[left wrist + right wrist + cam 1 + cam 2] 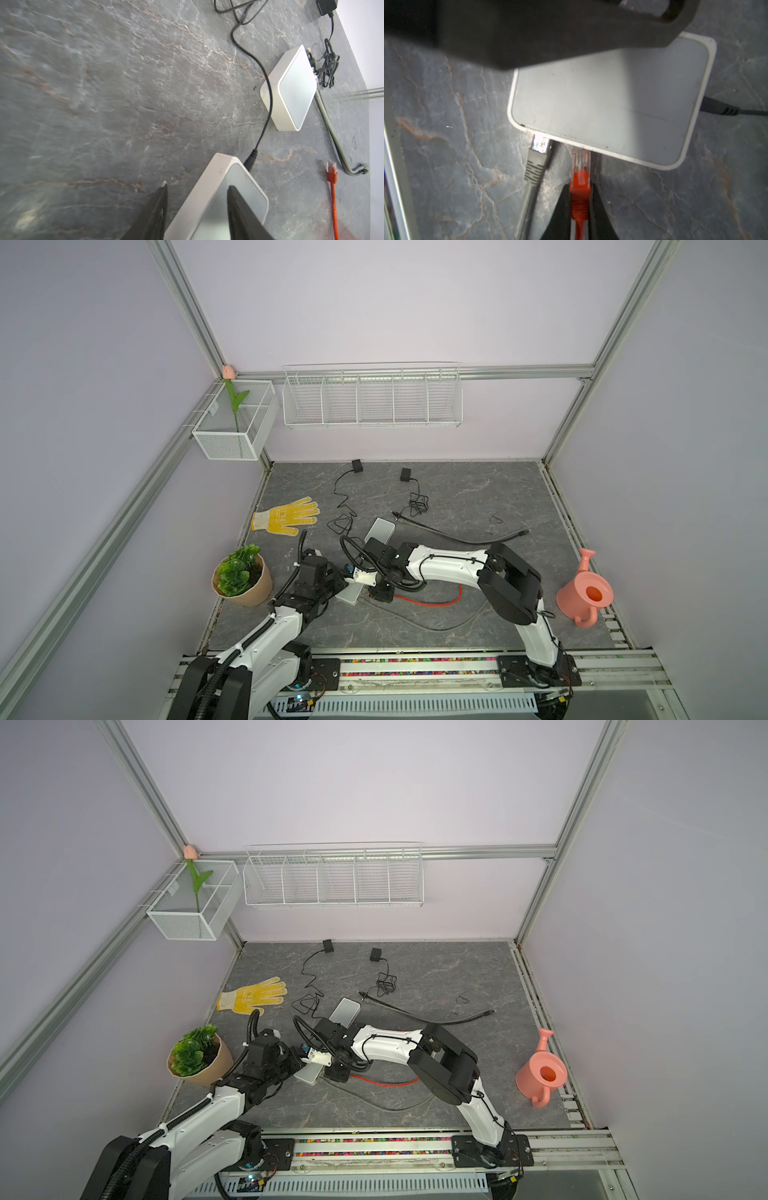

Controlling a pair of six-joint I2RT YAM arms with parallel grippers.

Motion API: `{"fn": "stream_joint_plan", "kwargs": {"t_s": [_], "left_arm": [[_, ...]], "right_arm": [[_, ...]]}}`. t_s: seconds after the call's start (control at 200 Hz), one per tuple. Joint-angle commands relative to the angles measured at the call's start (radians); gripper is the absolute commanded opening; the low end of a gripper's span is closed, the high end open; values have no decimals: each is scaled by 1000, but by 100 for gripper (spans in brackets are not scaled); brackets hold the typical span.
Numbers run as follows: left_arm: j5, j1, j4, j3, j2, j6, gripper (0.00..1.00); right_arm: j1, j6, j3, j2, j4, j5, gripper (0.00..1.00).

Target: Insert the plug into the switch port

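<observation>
Left hand (197,185) straddles the near end of the flat white plastic switch box (612,99) with its jaws partway apart. Can't tell if it's actually clamping or just steadying it. Right hand (580,187) is pinched tight on the orange network plug (581,172). The plug's clear tip sits right at the switch's port edge, just beside a grey plug (538,153) that's already in. Looks lined up, maybe barely started, so I reckon the final push is still to do. A second white box (291,89) sits farther back, untouched.

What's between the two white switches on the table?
Only the black power cable, running over bare tabletop past the far switch to the near switch. The left wrist view shows it.
</observation>
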Motion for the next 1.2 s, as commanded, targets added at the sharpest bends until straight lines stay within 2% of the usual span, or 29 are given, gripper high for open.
{"fn": "stream_joint_plan", "kwargs": {"t_s": [0.0, 0.255, 0.42, 0.725, 1.195], "left_arm": [[159, -32, 11, -6, -23, 31, 48], [183, -32, 17, -20, -35, 31, 50], [181, -32, 19, -24, -39, 32, 50], [103, -33, -8, -12, -67, 26, 55], [137, -33, 40, 73, 152, 67, 55]], "right_arm": [[3, 18, 78, 46, 131, 8, 7], [7, 20, 98, 66, 117, 57, 7], [7, 19, 80, 52, 141, 33, 7], [17, -6, 17, -4, 179, 2, 7], [32, -22, -33, -52, 197, -3, 7]]}}
